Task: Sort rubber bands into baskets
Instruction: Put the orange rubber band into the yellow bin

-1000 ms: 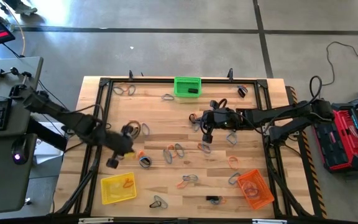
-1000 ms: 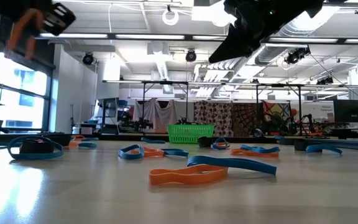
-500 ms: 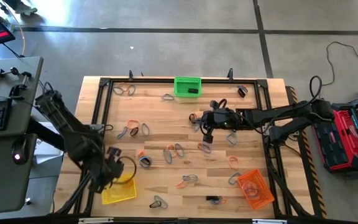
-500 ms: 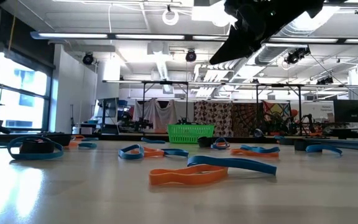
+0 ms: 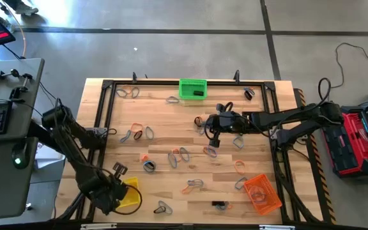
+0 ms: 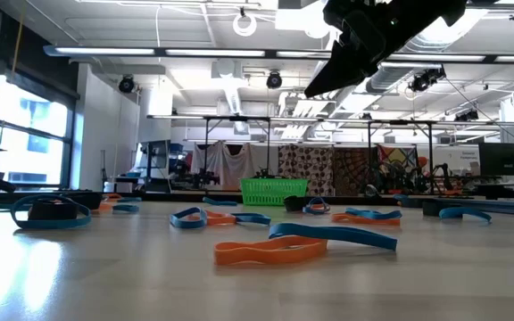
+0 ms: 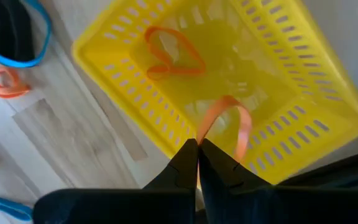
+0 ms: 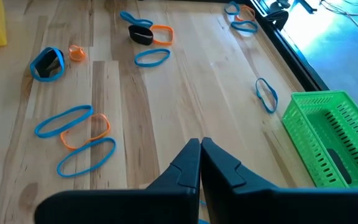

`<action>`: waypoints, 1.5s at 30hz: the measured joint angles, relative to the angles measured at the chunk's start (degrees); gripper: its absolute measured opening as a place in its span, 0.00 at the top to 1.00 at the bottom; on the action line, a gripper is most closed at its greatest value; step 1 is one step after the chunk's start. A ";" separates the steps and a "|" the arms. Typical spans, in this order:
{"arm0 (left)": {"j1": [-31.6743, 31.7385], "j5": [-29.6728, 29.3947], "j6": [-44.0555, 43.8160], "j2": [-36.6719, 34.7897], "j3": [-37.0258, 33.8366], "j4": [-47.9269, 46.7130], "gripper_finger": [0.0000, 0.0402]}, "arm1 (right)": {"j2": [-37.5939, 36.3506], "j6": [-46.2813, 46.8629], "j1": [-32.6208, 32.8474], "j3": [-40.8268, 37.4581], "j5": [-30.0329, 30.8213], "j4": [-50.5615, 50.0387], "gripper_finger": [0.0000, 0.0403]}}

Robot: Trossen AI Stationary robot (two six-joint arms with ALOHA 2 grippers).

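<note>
My left gripper (image 7: 197,154) hangs over the yellow basket (image 7: 278,68) at the table's near left (image 5: 131,195), shut on an orange rubber band (image 7: 232,118). A second orange band (image 7: 169,53) lies on the basket's floor. Above the table's middle, my right gripper (image 5: 211,132) is shut with nothing in it (image 8: 199,150). Many blue, orange and black rubber bands (image 5: 179,155) lie flat on the wood. The green basket (image 5: 192,89) stands at the far edge and the orange basket (image 5: 262,193) at the near right. My left gripper pinches one end of the orange band's loop (image 7: 205,134) between its two fingertips, coming from above and pointing down. The rest of the loop hangs below the fingers over the yellow basket's inside; whether it touches the basket's floor I cannot tell.
A black frame (image 5: 107,89) runs around the table's edges. A black band (image 5: 198,93) lies in the green basket. A blue band around a black one (image 7: 11,31) and a small orange band (image 7: 2,83) lie on the wood beside the yellow basket.
My left gripper has swung from the table's left middle toward the near edge and sunk, tipping to point down over the yellow basket with the orange band still in its fingers. It has left the low view.
</note>
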 joint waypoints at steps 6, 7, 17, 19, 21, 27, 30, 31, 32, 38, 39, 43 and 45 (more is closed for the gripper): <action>-0.05 0.00 0.58 2.16 -0.02 3.70 1.00 | 0.00 -0.04 0.00 0.00 0.02 -0.05 1.00; -0.12 0.08 0.65 2.47 -0.02 4.21 1.00 | 0.00 -0.04 0.00 0.00 0.00 -0.16 1.00; -0.17 0.34 0.22 6.64 -0.02 4.37 1.00 | 0.00 -0.07 0.00 0.00 0.02 -0.29 1.00; -0.17 1.11 0.11 7.32 -0.02 4.40 1.00 | 0.00 -0.07 0.00 0.00 0.02 -0.44 1.00; -0.17 1.74 0.10 8.06 -0.02 4.39 1.00 | 0.00 -0.07 0.00 0.00 0.02 -0.57 1.00; -0.19 1.88 0.01 9.48 -0.02 4.60 1.00 | 0.00 -0.07 0.00 0.00 0.04 -0.61 1.00; -0.20 1.86 -0.03 9.57 -0.02 4.71 1.00 | 0.00 -0.07 0.00 0.00 0.09 -0.90 1.00; -0.20 1.86 -0.05 9.57 -0.02 4.73 1.00 | 0.00 -0.07 0.00 0.00 0.09 -0.96 1.00; -0.20 1.86 -0.06 9.57 -0.02 4.73 1.00 | 0.00 -0.07 0.00 0.00 0.12 -0.98 1.00; -0.17 1.82 -0.01 9.57 -0.02 4.76 0.97 | 0.00 -0.07 0.00 0.00 0.17 -1.64 1.00; -0.17 1.82 -0.01 9.57 -0.02 4.75 0.96 | 0.00 -0.07 0.00 0.00 0.17 -1.89 1.00; -0.17 1.81 -0.01 9.57 -0.02 4.59 0.90 | 0.00 -0.07 0.00 0.00 0.17 -2.10 1.00; -0.15 1.81 -0.01 9.57 -0.02 4.25 0.86 | 0.00 -0.07 0.00 0.00 0.15 -2.16 1.00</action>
